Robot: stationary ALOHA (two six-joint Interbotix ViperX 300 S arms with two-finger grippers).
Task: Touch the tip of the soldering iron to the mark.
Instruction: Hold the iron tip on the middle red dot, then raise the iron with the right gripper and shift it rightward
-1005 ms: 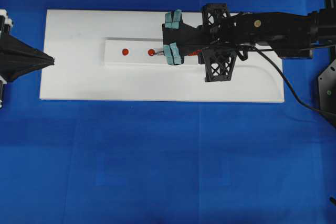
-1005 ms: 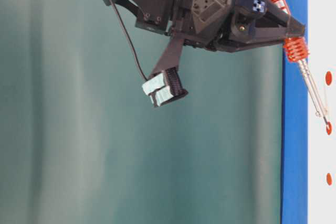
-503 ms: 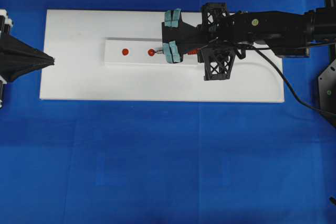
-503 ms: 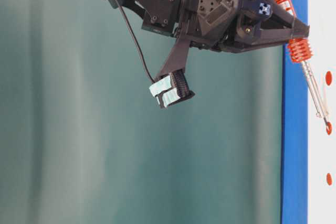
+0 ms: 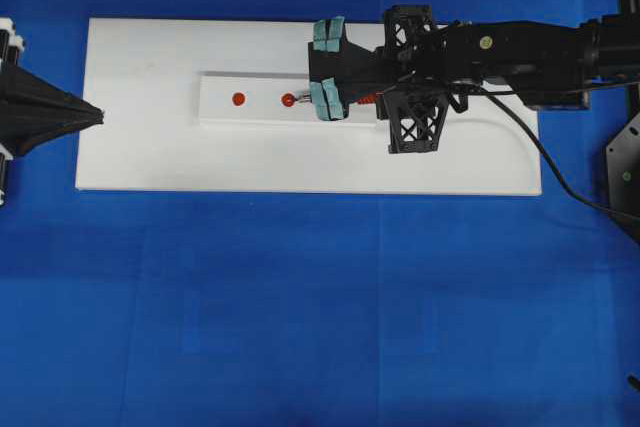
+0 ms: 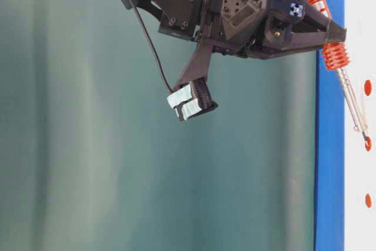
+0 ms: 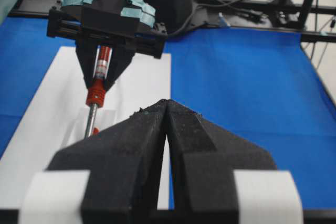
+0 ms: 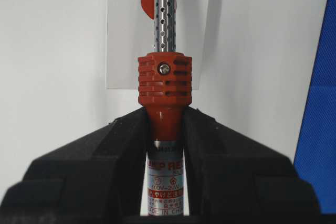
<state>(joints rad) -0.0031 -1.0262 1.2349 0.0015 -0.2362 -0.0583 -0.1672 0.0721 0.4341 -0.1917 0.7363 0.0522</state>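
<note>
Soldering iron (image 8: 164,85) sits clamped in the right gripper (image 8: 164,145), slanting down over the white strip (image 5: 255,99). Overhead, its tip is on the mark (image 5: 288,100); the table-level view confirms contact. The left wrist view shows the left gripper (image 7: 167,109) pressed closed, holding nothing.

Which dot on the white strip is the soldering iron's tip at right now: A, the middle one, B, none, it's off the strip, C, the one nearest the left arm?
A: in the overhead view the soldering iron tip meets the middle dot, with another dot farther left.
</note>
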